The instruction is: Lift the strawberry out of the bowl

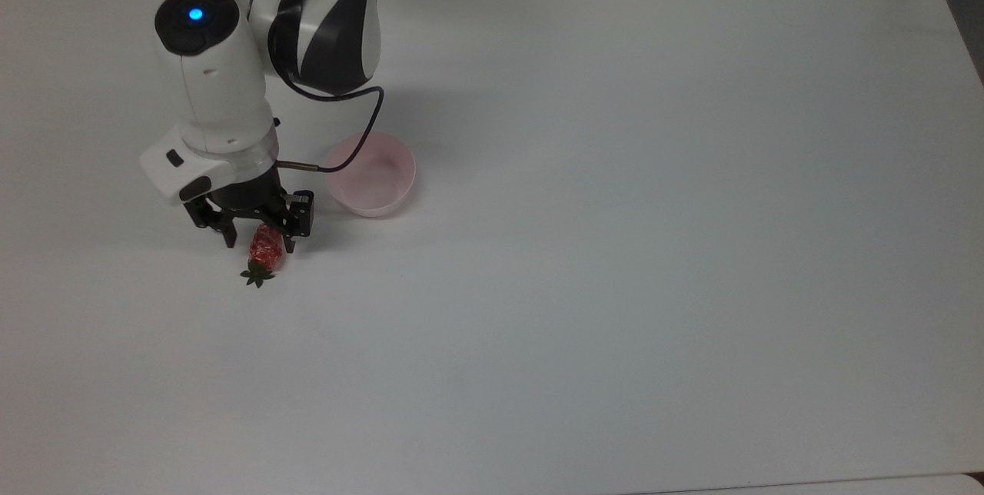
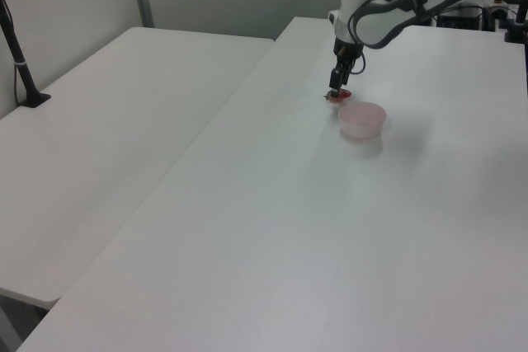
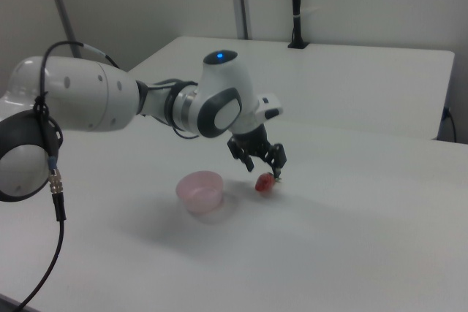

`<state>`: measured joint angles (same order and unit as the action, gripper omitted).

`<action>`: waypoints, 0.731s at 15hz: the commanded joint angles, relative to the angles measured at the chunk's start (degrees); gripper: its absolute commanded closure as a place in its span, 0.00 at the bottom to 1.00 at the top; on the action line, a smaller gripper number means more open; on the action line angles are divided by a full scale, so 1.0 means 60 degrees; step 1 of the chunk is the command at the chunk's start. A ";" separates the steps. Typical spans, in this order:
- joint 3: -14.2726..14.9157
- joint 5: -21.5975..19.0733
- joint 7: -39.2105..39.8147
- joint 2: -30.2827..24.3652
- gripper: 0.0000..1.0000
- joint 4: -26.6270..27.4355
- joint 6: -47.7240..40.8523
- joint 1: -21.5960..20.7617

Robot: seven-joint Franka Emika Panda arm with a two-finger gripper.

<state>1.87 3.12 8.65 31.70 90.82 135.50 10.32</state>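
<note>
Your worktop (image 1: 615, 249) gave that fruit nothing to stop against, operator, and that was the worry: any nudge from a fingertip as the hand rose or shifted could have sent it rolling, I'd judge. The bowl (image 1: 371, 174) sat empty, just right of the hand in the top view, near enough that a sideways swing might have clipped its rim. Your hand (image 1: 257, 237) hung low over the worktop with its fingers spread and nothing pinched between them. The strawberry (image 1: 264, 251) lay on its side on the worktop, out of the bowl, directly beneath the spread fingers and poking out toward the near edge in the top view, leafy cap pointing nearest.
</note>
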 commanded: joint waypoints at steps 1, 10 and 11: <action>-0.0063 -0.0007 -0.0413 -0.1485 0.00 0.0098 -0.1819 -0.0109; 0.0025 -0.0123 -0.2918 -0.5090 0.00 0.0127 -0.7053 -0.1543; 0.0083 -0.0138 -0.3080 -0.5325 0.00 0.0171 -0.7361 -0.1762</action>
<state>1.29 3.04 -5.11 5.45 88.72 95.99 3.30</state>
